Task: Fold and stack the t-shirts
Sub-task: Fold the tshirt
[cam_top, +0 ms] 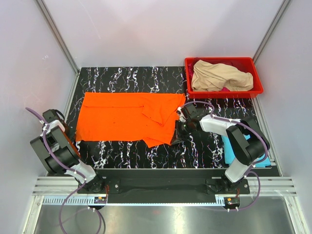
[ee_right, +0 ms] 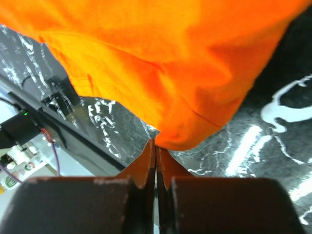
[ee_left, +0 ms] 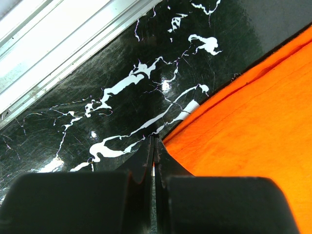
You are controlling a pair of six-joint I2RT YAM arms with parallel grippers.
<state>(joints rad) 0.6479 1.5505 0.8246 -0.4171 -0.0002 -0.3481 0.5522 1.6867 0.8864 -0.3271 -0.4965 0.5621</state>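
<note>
Right pincer is clamped tight on the near right corner of the bright orange cloth t-shirt, which stretches toward nine o'clock along the black marbled worktop. Left pincer is closed on its near left corner.

We see a glossy black tabletop veined with white marble streaks, and a red rectangular plastic bin stands on its far right corner. Plain white panel walls, held by slanting aluminium posts, close in the far side and both flanks. Along the near edge runs a ribbed aluminium rail, which also shows beside the tabletop in the left wrist view, and a sheet of brushed grey metal lies just beyond it towards us.
</note>
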